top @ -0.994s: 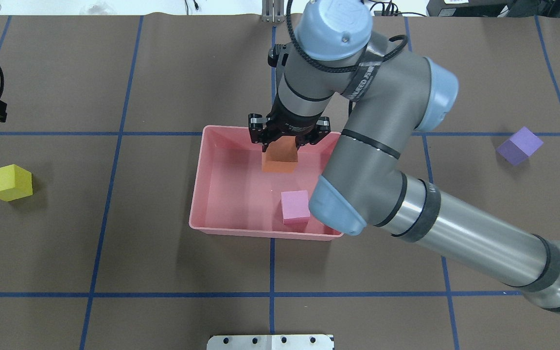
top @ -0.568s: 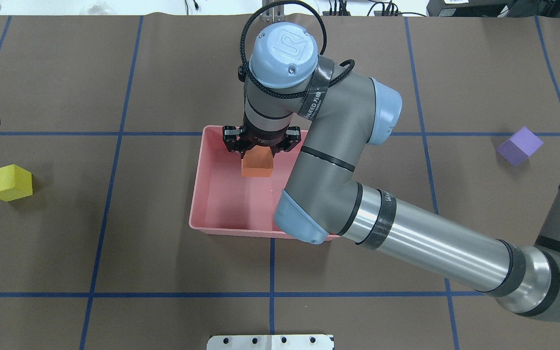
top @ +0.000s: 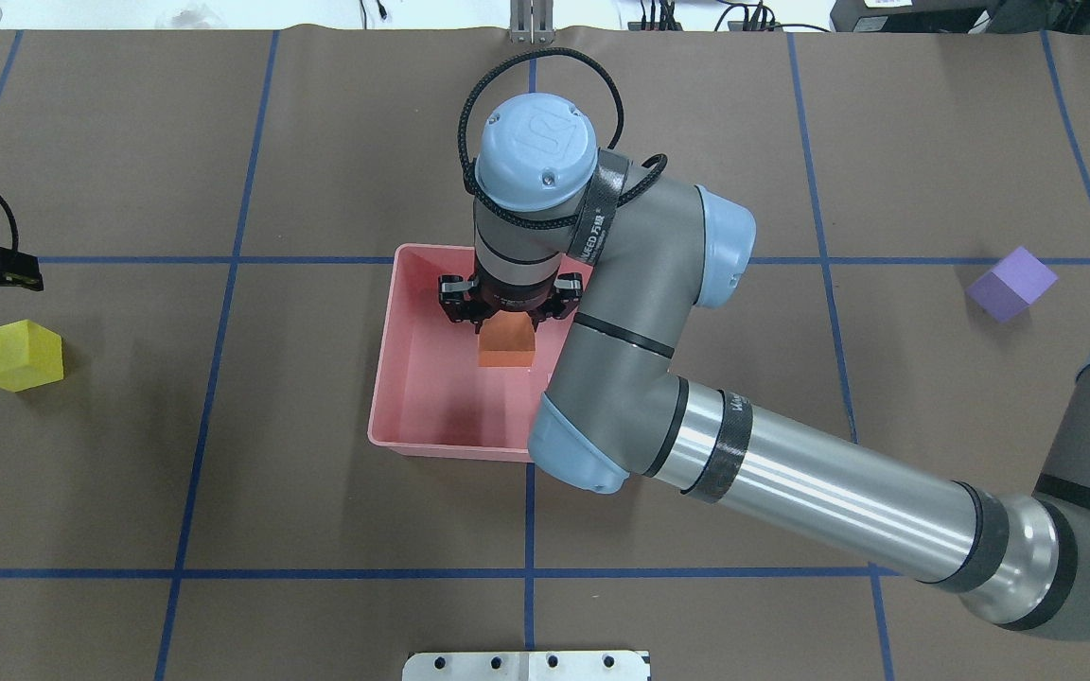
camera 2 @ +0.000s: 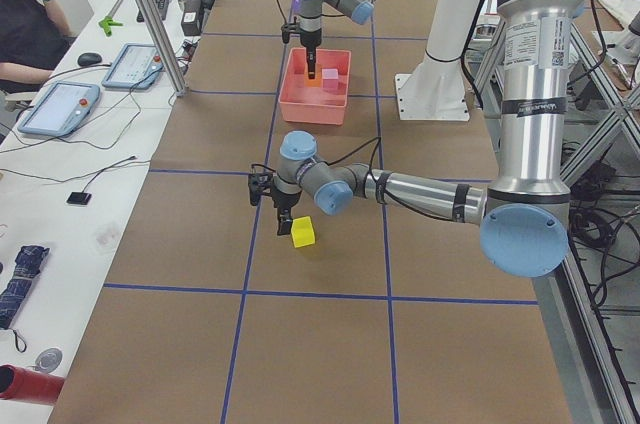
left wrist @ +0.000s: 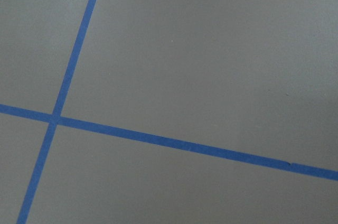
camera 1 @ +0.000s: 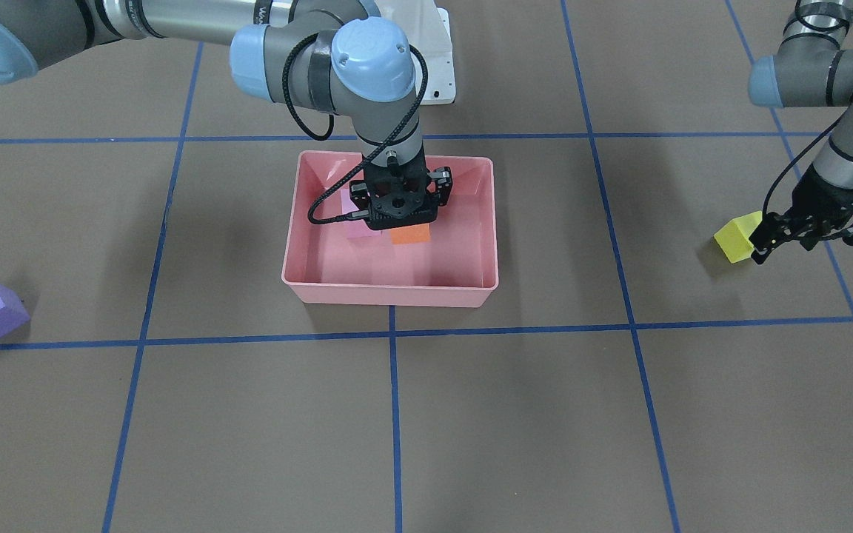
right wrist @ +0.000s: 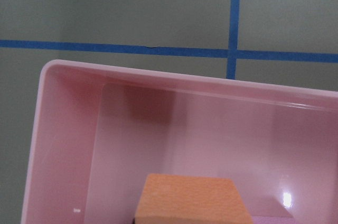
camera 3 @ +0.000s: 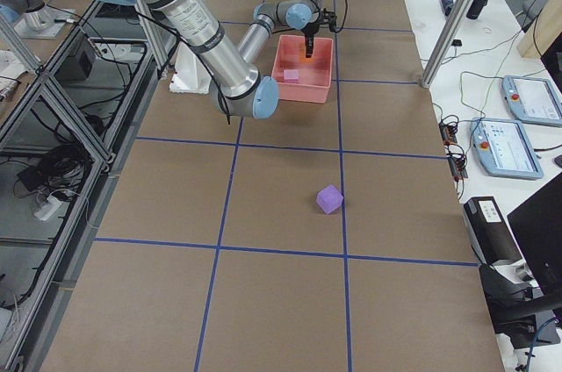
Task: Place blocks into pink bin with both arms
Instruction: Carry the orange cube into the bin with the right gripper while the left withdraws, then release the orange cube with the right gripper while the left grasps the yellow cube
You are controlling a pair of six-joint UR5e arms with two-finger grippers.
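**Orange block gripped low in the bin, open table on both sides**

Nearest me, my right arm (top: 791, 482) reaches over the near rim of the pink bin (top: 384, 378). From overhead its elbow covers the bin's near right corner. Inside, the pale pink block (camera 1: 356, 226) sits on my side of the bin floor. Just past it, my right gripper (top: 506, 326) is clamped on the orange block (top: 505, 350), low between the walls and clear of all of them. Bare floor runs on to the far wall and the left wall. I can't tell whether the block rests on the floor. Off to my left the yellow block (top: 19, 355) sits on open table. My left gripper (camera 1: 811, 237) hangs just beyond it, jaws spread and empty. Far to my right the purple block (top: 1011, 284) stands alone, well apart from everything.
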